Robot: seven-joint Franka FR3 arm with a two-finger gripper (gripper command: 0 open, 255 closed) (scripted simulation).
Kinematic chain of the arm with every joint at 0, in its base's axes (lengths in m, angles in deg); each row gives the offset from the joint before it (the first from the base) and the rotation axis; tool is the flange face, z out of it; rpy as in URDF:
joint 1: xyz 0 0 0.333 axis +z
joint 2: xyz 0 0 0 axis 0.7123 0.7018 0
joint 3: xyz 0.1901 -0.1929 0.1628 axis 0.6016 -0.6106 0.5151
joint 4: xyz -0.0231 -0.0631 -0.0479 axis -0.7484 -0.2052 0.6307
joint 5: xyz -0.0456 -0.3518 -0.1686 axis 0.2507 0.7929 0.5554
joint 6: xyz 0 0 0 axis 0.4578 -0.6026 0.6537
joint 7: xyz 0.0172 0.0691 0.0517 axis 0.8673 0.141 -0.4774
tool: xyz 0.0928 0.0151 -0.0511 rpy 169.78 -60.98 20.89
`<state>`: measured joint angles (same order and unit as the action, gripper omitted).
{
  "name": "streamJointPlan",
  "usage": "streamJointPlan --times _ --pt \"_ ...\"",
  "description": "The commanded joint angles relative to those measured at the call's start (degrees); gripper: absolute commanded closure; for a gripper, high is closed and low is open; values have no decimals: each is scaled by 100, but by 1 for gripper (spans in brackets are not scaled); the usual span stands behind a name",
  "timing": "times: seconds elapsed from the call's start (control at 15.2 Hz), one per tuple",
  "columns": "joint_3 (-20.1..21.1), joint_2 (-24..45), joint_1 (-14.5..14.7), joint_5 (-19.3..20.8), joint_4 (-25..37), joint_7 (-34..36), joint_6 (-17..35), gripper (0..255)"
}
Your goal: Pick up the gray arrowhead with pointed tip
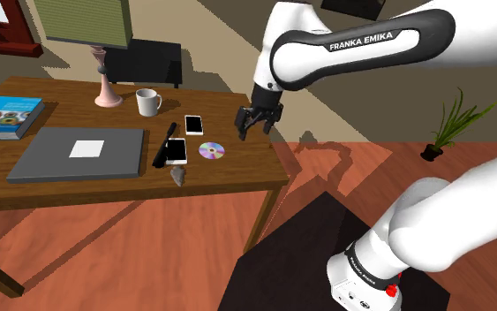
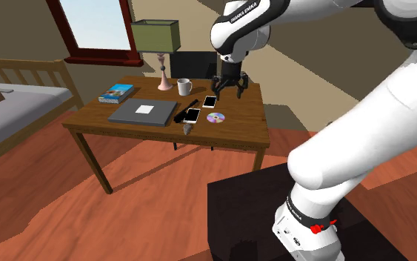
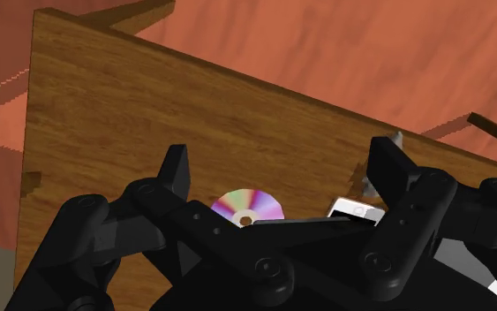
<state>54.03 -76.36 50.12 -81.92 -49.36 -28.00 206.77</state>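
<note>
We're on the approach step, nothing grasped yet. Gripper (image 1: 258, 121) hangs above the right end of the table (image 1: 253, 168) in the shoulder view, jaws apart and empty. In the wrist view both fingers (image 3: 176, 172) stand wide apart, with the CD (image 3: 248, 208) and a white phone (image 3: 357, 208) between them on the wood below.

The gray arrowhead (image 1: 178, 177) lies flat near the table's front edge, just in front of that phone (image 1: 176, 151) and left of the CD (image 1: 211, 150) in the shoulder view. It's well apart from the gripper.

Next move, as we judge it: shift over the CD toward the front edge, centre over the arrowhead (image 2: 187, 127), turn the jaws across its narrow width, descend, close. It's small and low, so we need to go close to the tabletop. We should watch the phone and the table edge.
</note>
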Motion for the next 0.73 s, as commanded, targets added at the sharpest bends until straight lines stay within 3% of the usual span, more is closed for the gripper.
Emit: streamJointPlan --times 0.0,0.66 --pt "106 451 33 20 162 163 279 0" --pt "424 2642 281 439 1381 1049 1135 0"
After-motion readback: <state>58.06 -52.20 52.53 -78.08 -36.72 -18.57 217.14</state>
